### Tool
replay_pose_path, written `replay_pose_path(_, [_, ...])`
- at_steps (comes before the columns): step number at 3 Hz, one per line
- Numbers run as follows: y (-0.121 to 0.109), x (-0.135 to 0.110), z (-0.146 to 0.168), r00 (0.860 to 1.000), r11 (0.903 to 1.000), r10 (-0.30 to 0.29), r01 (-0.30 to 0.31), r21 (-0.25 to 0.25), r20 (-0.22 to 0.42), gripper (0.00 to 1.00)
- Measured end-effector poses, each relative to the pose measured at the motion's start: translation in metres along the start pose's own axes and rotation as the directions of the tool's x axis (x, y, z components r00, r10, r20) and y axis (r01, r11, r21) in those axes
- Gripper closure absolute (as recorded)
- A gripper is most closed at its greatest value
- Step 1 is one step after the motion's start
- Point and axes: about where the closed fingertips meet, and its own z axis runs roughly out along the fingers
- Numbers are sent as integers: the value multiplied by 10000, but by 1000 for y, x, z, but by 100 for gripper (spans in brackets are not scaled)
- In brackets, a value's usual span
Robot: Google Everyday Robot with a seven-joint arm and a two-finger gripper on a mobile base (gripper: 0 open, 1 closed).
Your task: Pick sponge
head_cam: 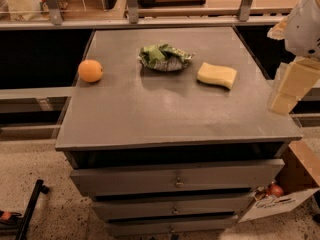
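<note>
One tool (pixel 289 90) hangs right of the sponge (pixel 216 75).
</note>
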Motion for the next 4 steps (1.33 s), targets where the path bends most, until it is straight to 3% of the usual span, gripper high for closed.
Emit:
replay_pose_path(1, [-45, -6, 25, 9998, 9994, -92, 86, 338, 183, 0])
replay_pose_path(2, [-89, -7, 62, 9991, 9995, 117, -129, 297, 396, 0])
replay_pose_path(4, [-133, -10, 135, 9860, 9931, 1075, -1006, -597, 1277, 0])
